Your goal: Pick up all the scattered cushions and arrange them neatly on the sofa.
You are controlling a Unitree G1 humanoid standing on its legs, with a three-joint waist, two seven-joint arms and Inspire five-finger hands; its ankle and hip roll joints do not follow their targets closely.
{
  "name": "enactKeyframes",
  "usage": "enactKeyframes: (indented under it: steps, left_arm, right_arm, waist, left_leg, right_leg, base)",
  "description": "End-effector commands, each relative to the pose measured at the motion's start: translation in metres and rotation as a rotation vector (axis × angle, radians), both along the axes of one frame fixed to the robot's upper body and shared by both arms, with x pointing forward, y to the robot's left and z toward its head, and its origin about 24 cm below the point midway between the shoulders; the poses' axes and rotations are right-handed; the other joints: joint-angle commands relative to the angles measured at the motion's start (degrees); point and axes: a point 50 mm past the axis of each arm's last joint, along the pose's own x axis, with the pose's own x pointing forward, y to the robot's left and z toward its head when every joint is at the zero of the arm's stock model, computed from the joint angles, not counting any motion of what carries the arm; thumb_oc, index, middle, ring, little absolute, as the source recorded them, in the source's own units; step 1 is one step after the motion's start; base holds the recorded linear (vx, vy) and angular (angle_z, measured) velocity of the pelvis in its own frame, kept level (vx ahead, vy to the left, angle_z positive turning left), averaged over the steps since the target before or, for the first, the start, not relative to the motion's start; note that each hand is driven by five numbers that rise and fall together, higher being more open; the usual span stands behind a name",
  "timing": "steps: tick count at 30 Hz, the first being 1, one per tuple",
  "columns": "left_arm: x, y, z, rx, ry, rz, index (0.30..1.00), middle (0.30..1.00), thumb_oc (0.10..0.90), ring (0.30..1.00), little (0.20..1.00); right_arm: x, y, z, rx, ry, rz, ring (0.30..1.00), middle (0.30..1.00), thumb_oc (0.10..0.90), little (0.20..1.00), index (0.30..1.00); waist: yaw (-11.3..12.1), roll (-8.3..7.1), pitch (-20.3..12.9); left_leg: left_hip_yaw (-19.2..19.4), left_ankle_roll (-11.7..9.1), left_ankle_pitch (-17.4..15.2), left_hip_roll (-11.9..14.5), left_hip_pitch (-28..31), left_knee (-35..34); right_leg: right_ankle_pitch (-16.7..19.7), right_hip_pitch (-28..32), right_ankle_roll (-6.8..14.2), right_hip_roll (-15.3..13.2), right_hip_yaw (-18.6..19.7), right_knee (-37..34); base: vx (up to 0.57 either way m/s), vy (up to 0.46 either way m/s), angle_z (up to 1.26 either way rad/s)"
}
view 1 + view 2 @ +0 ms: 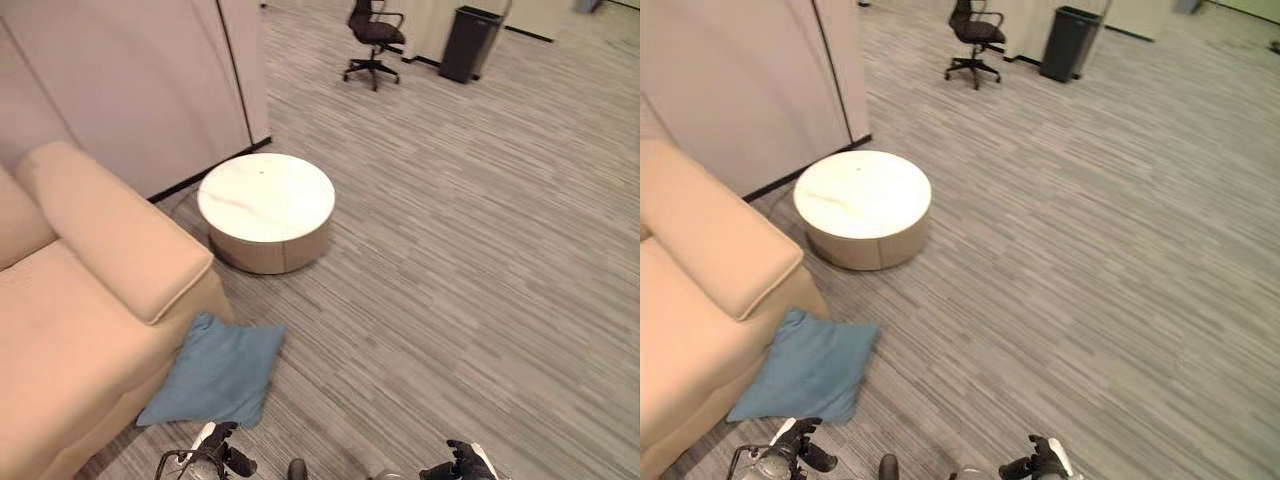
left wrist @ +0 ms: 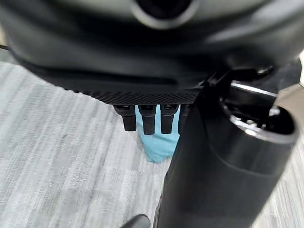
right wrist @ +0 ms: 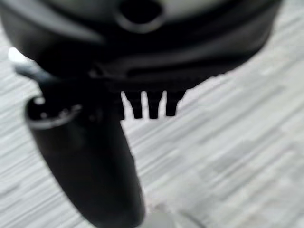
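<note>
Left eye view: a blue cushion (image 1: 218, 372) lies on the carpet (image 1: 460, 270) at lower left of the frame, leaning against the front corner of the beige sofa (image 1: 80, 320), below its armrest. The left hand (image 1: 222, 448) sits at the bottom edge just below the cushion; in its wrist view the fingers (image 2: 147, 118) hang straight and relaxed, holding nothing, with the cushion visible past them. The right hand (image 1: 462, 462) sits at lower right over bare carpet, fingers likewise straight and empty.

Procedure, as judged: the task is at its start. Lower the left hand onto the cushion's near edge and close around a corner or a fold; soft fabric will sag, so grip deep before lifting onto the seat.

Surroundings: striped grey carpet; a round white low bench (image 1: 266, 208) at upper centre beside a partition wall (image 1: 150, 80); an office chair (image 1: 374, 42) and a dark bin (image 1: 470, 42) at the top.
</note>
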Motion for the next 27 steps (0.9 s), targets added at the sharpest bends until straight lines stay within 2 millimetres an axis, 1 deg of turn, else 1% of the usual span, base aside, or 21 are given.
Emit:
enactKeyframes:
  steps: [1,3,4,5,6,7,8,9,11,12,13,15,16,18,20,21,22,23,25,26,27]
  left_arm:
    - [0.003,0.000,0.001,0.001,-0.024,-0.003,0.900,0.900,0.800,0.900,0.900]
    - [0.003,-0.002,0.001,0.004,-0.019,-0.019,0.900,0.900,0.800,0.900,0.900]
    - [0.004,-0.002,0.001,0.008,-0.017,-0.031,0.900,0.900,0.800,0.900,0.900]
    - [0.005,-0.003,0.001,0.007,-0.016,-0.039,0.900,0.900,0.800,0.900,0.900]
    - [0.002,-0.005,-0.001,0.004,-0.009,-0.042,0.900,0.900,0.800,0.900,0.900]
    - [-0.001,-0.006,-0.002,-0.002,0.001,-0.040,0.900,0.900,0.800,0.900,0.900]
    - [-0.001,-0.007,-0.002,-0.002,0.001,-0.040,0.900,0.900,0.800,0.900,0.900]
    - [-0.002,-0.008,-0.003,-0.009,0.006,-0.038,0.900,0.900,0.800,0.900,0.900]
    - [-0.002,-0.009,-0.003,-0.018,0.004,-0.027,0.900,0.900,0.800,0.900,0.900]
    - [-0.001,-0.010,-0.003,-0.021,-0.001,-0.025,0.900,0.900,0.800,0.900,0.900]
    - [0.001,-0.010,-0.002,-0.021,-0.006,-0.021,0.900,0.900,0.800,0.900,0.900]
    - [0.001,-0.009,-0.002,-0.022,-0.010,-0.012,0.900,0.900,0.800,0.900,0.900]
    - [0.000,-0.008,-0.002,-0.020,-0.008,-0.005,0.900,0.900,0.800,0.900,0.900]
    - [-0.003,-0.006,-0.002,-0.013,-0.001,-0.004,0.900,0.900,0.800,0.900,0.900]
    - [-0.004,-0.003,-0.002,-0.001,0.008,-0.012,0.900,0.900,0.800,0.900,0.900]
    - [-0.004,-0.003,-0.002,-0.001,0.009,-0.012,0.900,0.900,0.800,0.900,0.900]
    - [-0.004,0.000,-0.002,0.005,0.008,-0.015,0.900,0.900,0.800,0.900,0.900]
    - [-0.007,0.001,-0.003,0.006,0.020,-0.009,0.900,0.900,0.800,0.900,0.900]
    - [-0.009,0.005,-0.002,0.012,0.025,-0.001,0.900,0.900,0.800,0.900,0.900]
    - [-0.010,0.007,-0.002,0.017,0.027,0.006,0.900,0.900,0.800,0.900,0.900]
    - [-0.008,0.011,0.000,0.027,0.020,0.013,0.900,0.900,0.800,0.900,0.900]
  right_arm:
    - [-0.005,-0.019,0.004,-0.061,0.009,0.001,0.900,0.900,0.800,0.900,0.900]
    - [-0.009,-0.021,0.003,-0.062,0.023,-0.009,0.900,0.900,0.800,0.900,0.900]
    - [-0.011,-0.021,0.003,-0.065,0.028,-0.012,0.900,0.900,0.800,0.900,0.900]
    - [-0.012,-0.023,0.003,-0.066,0.032,-0.017,0.900,0.900,0.800,0.900,0.900]
    - [-0.014,-0.023,0.003,-0.066,0.035,-0.018,0.900,0.900,0.800,0.900,0.900]
    - [-0.015,-0.023,0.002,-0.067,0.040,-0.011,0.900,0.900,0.800,0.900,0.900]
    - [-0.015,-0.023,0.002,-0.067,0.040,-0.011,0.900,0.900,0.800,0.900,0.900]
    - [-0.018,-0.024,0.002,-0.065,0.043,-0.021,0.900,0.900,0.800,0.900,0.900]
    - [-0.017,-0.024,0.002,-0.063,0.036,-0.024,0.900,0.900,0.800,0.900,0.900]
    - [-0.014,-0.026,0.004,-0.065,0.026,-0.025,0.900,0.900,0.800,0.900,0.900]
    - [-0.012,-0.028,0.005,-0.071,0.023,-0.022,0.900,0.900,0.800,0.900,0.900]
    - [-0.010,-0.029,0.006,-0.075,0.017,-0.024,0.900,0.900,0.800,0.900,0.900]
    - [-0.011,-0.030,0.006,-0.071,0.018,-0.027,0.900,0.900,0.800,0.900,0.900]
    - [-0.015,-0.031,0.005,-0.068,0.026,-0.039,0.900,0.900,0.800,0.900,0.900]
    - [-0.020,-0.031,0.004,-0.062,0.035,-0.052,0.900,0.900,0.800,0.900,0.900]
    - [-0.020,-0.031,0.004,-0.062,0.035,-0.052,0.900,0.900,0.800,0.900,0.900]
    - [-0.020,-0.030,0.003,-0.064,0.041,-0.056,0.900,0.900,0.800,0.900,0.900]
    - [-0.022,-0.029,0.002,-0.059,0.050,-0.049,0.900,0.900,0.800,0.900,0.900]
    - [-0.023,-0.026,0.001,-0.057,0.056,-0.040,0.900,0.900,0.800,0.900,0.900]
    - [-0.023,-0.025,0.001,-0.053,0.056,-0.039,0.900,0.900,0.800,0.900,0.900]
    - [-0.021,-0.021,0.000,-0.045,0.054,-0.024,0.900,0.900,0.800,0.900,0.900]
  waist:
    - [-0.3,-0.53,1.0]
    - [-1.5,-0.95,1.0]
    - [-1.8,-1.16,1.1]
    - [-1.8,-1.37,1.1]
    - [-1.9,-1.49,0.9]
    - [-1.7,-1.52,0.6]
    - [-1.8,-1.50,0.6]
    - [-1.9,-1.63,0.3]
    - [-1.9,-1.99,0.6]
    - [-1.9,-2.24,1.0]
    - [-2.0,-2.29,1.4]
    - [-2.0,-2.47,1.6]
    - [-2.2,-2.53,1.4]
    - [-2.3,-2.48,0.8]
    - [-2.7,-2.37,0.1]
    - [-2.7,-2.36,0.2]
    - [-2.8,-2.32,-0.3]
    - [-2.7,-2.21,-0.6]
    - [-2.6,-2.80,-0.9]
    - [-2.5,-2.96,-1.2]
    - [-2.1,-3.21,-1.3]
  left_leg:
    - [-3.1,-5.7,-5.3,2.2,-2.4,5.3]
    - [-7.2,-6.2,-5.2,0.8,-1.7,4.5]
    - [-9.1,-6.5,-5.4,0.3,-1.2,4.2]
    - [-10.6,-6.7,-5.7,-0.2,-1.2,4.5]
    - [-11.1,-6.8,-6.0,-0.4,-1.2,4.8]
    - [-11.2,-7.2,-6.5,-0.2,-1.4,5.3]
    - [-11.3,-7.2,-6.5,-0.2,-1.4,5.3]
    - [-12.0,-7.9,-7.1,0.2,-2.2,7.1]
    - [-10.5,-8.7,-7.8,1.0,-3.7,10.0]
    - [-9.3,-9.3,-7.7,1.4,-5.4,12.5]
    - [-7.3,-9.5,-7.4,2.0,-7.5,15.1]
    - [-3.0,-9.1,-7.4,3.7,-10.0,17.7]
    - [-0.5,-8.8,-7.8,4.9,-10.2,17.6]
    - [3.5,-8.5,-7.1,6.5,-9.9,15.4]
    - [8.0,-8.5,-5.5,6.9,-9.9,12.1]
    - [8.0,-8.5,-5.6,6.9,-9.7,12.1]
    - [12.9,-8.8,-3.7,7.2,-10.9,9.1]
    - [12.3,-8.4,-3.8,6.9,-10.1,8.0]
    - [10.3,-8.3,-3.7,6.0,-9.7,7.3]
    - [10.1,-8.0,-3.8,5.8,-8.9,6.6]
    - [9.7,-7.3,-4.3,5.2,-7.7,5.8]
  right_leg:
    - [10.0,3.9,-1.4,4.9,3.6,-15.8]
    - [12.1,1.8,-0.5,7.5,9.7,-20.8]
    - [12.9,1.5,-0.3,8.2,11.4,-21.7]
    - [12.9,2.8,-0.4,7.8,11.3,-23.0]
    - [13.3,3.9,-0.3,7.1,10.6,-24.2]
    - [13.3,4.8,-0.7,6.4,9.5,-24.4]
    - [13.3,4.8,-0.7,6.4,9.4,-24.5]
    - [12.6,6.3,-1.3,6.2,8.2,-24.7]
    - [12.0,7.7,-1.9,5.6,6.3,-25.1]
    - [11.6,8.4,-2.2,5.3,5.4,-25.0]
    - [11.0,8.8,-2.6,4.9,4.2,-24.9]
    - [10.2,9.7,-3.3,4.4,2.0,-25.1]
    - [9.8,10.4,-3.5,4.3,0.7,-25.5]
    - [9.5,11.5,-3.4,4.2,-1.9,-26.6]
    - [9.3,12.4,-3.4,4.4,-4.4,-27.9]
    - [9.2,12.6,-3.4,4.4,-4.4,-27.9]
    - [8.5,13.7,-3.2,5.1,-6.0,-28.7]
    - [8.3,14.2,-3.1,5.1,-6.5,-28.4]
    - [7.8,14.6,-2.7,4.5,-7.3,-27.0]
    - [7.4,14.6,-2.6,4.3,-7.3,-26.1]
    - [6.9,14.2,-2.1,3.3,-7.4,-22.8]
  base:
    - [0.22,-0.119,0.71]
    - [0.23,-0.131,0.44]
    - [0.18,-0.139,0.88]
    - [0.14,-0.152,1.40]
    - [0.13,-0.173,1.56]
    - [0.08,-0.125,1.58]
    - [0.12,-0.188,1.30]
    - [0.09,-0.179,0.84]
    - [0.07,-0.202,0.60]
    - [-0.01,-0.138,0.85]
    - [-0.04,-0.100,1.03]
    - [-0.01,-0.073,1.13]
    - [0.04,-0.064,0.95]
    - [0.09,-0.041,0.68]
    - [0.09,-0.010,1.04]
    - [0.17,0.071,1.11]
    - [0.21,0.113,0.65]
    - [0.25,0.150,0.38]
    - [0.17,0.108,0.71]
    - [0.22,0.151,0.54]
    - [0.25,0.187,0.14]
